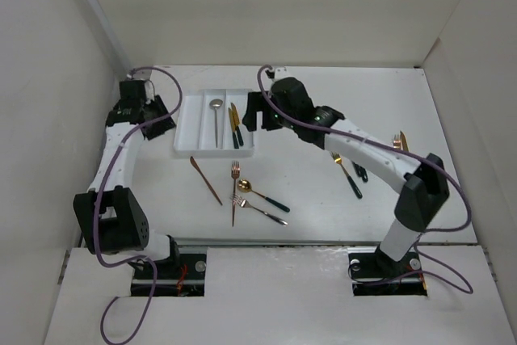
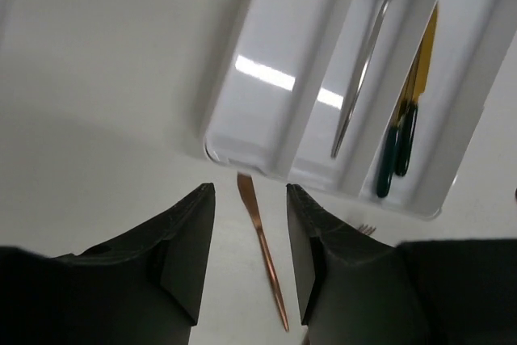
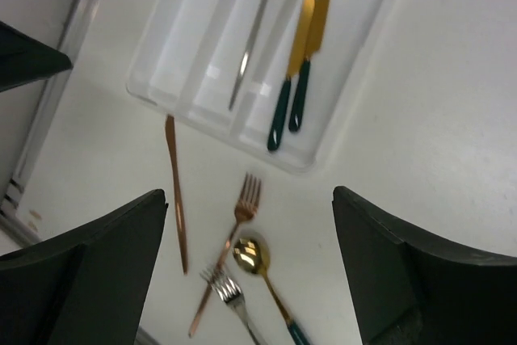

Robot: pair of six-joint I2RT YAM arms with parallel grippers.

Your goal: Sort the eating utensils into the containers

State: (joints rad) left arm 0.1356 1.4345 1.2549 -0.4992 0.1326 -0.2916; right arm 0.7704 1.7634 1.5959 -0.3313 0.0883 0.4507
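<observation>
White plastic tray (image 1: pixel 188 127) with three long compartments lies toward the far left of the surface (image 1: pixel 371 94). Sorting is partly done. A silver spoon (image 1: pixel 216 111) lies in the middle compartment, and two gold knives (image 1: pixel 235 125) with green handles lie side by side in the right one. The left compartment holds nothing.

Loose on the surface near the tray's front edge are a copper knife (image 1: pixel 206 179), a copper fork (image 1: pixel 235 187), a gold spoon (image 1: pixel 260 193) with a green handle and a silver fork (image 1: pixel 262 211); the two forks cross each other. Further right, beside the right arm (image 1: pixel 371 151), lie a green-handled fork (image 1: pixel 347 174), a dark handle (image 1: pixel 360 173) close by it, and a gold piece (image 1: pixel 400 141) partly hidden by the arm. Most utensils seem left to sort.

The left arm (image 1: pixel 113 159) reaches forward to the tray's left side. The left gripper (image 2: pixel 250 199) hovers with jaws partly apart and empty, and the copper knife's tip shows below the gap. The right arm stretches across toward the tray. The right gripper (image 3: pixel 250 199) is by the tray's right edge, jaws spread wide, holding nothing.
</observation>
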